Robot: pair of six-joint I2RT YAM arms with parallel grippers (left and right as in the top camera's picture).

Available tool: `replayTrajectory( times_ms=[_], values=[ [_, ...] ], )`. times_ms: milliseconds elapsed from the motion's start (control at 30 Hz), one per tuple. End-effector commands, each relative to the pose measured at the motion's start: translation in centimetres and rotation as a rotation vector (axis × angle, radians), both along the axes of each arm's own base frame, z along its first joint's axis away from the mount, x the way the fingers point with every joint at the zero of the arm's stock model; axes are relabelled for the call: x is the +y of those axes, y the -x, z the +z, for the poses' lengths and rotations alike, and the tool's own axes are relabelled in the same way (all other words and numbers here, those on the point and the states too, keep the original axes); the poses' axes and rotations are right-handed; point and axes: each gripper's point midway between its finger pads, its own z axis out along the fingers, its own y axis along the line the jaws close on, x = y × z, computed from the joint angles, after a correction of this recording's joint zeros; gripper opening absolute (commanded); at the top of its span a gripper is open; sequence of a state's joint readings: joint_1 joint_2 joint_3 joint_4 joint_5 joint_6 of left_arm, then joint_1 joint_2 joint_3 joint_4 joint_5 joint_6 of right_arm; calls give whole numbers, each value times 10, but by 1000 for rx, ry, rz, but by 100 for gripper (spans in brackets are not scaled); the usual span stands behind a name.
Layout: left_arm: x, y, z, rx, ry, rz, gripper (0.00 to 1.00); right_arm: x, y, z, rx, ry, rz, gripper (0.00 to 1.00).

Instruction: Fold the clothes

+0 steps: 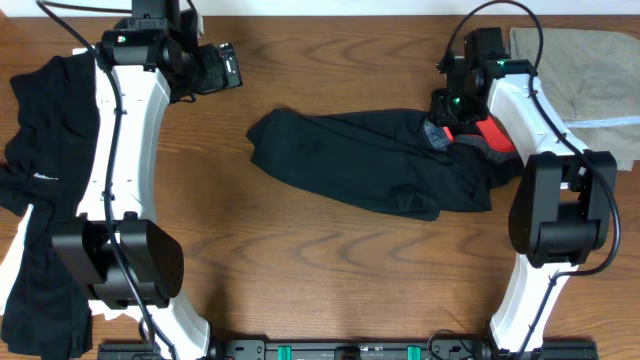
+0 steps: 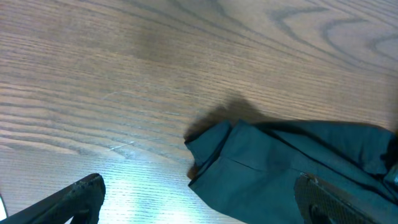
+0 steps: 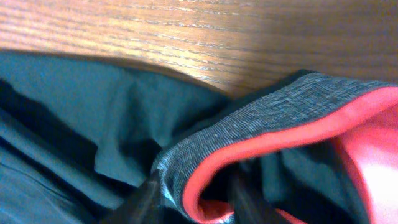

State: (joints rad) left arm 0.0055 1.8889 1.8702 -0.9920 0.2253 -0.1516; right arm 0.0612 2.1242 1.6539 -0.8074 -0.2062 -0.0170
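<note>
Two pincers: right pincer [image 3: 196, 196] nips the grey waistband [image 3: 249, 127], left pincer [image 2: 199, 190] gapes wide.

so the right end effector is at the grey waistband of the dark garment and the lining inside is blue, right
Not quite: the lining is red, not blue. The right wrist view shows it plainly inside the grey waistband. The rest holds: the right end effector is at that waistband of the dark garment.

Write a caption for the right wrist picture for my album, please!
The right gripper pinches the grey, red-lined waistband of a dark teal garment on the wooden table.
</note>
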Motion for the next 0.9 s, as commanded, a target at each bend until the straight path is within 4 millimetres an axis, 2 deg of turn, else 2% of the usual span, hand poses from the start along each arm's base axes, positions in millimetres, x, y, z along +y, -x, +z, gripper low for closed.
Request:
replayTrajectory(
  times_ms=[0,67,133,233,333,400,500,600,700,867],
  values=[
    [3,3,-3,10,-18,-11,98,21,0,-9,12,-72,46,14],
    [3,3,-3,10,-18,-11,98,26,-7,-4,-18,-85,48,3],
    [3,2,-3,9,-18,-11,98,28,-17,7,-54,-91,48,1],
    [3,2,-3,9,-18,-11,98,29,-34,36,-111,-96,49,2],
    [5,2,-3,9,-18,-5,98,31,-51,84,-186,-111,58,1],
    [9,2,-3,9,-18,3,98,36,-59,123,-245,-124,83,1],
    [17,2,-3,10,-17,19,98,40,-62,172,-316,-130,96,1],
    [25,3,-4,14,-17,36,98,39,-60,209,-367,-133,92,1],
    [29,4,-4,18,-17,45,98,34,-60,227,-396,-112,67,1],
    [30,5,-5,22,-21,40,98,16,-67,227,-416,-38,18,1]
  ],
)
